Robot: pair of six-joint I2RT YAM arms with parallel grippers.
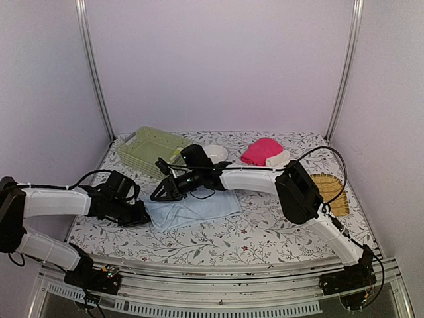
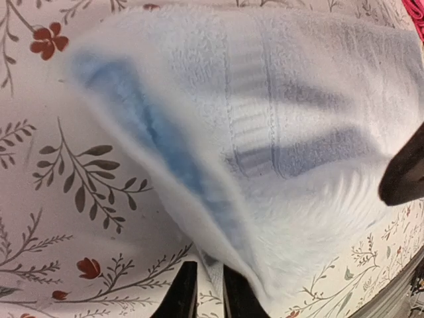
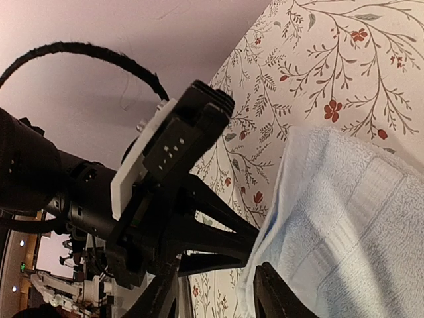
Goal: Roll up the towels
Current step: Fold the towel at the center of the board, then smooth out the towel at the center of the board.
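The left gripper (image 2: pixel 209 271) is at the left edge of the pale blue towel (image 1: pixel 199 207), jaws nearly closed; the right gripper (image 3: pixel 218 268) gapes wide there, gripping nothing; open table (image 1: pixel 265 232) lies rightward

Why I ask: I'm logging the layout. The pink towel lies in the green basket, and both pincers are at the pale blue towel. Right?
Not quite. The top external view shows the pink towel on the table, outside the green basket. The left pincer and right pincer are at the pale blue towel.
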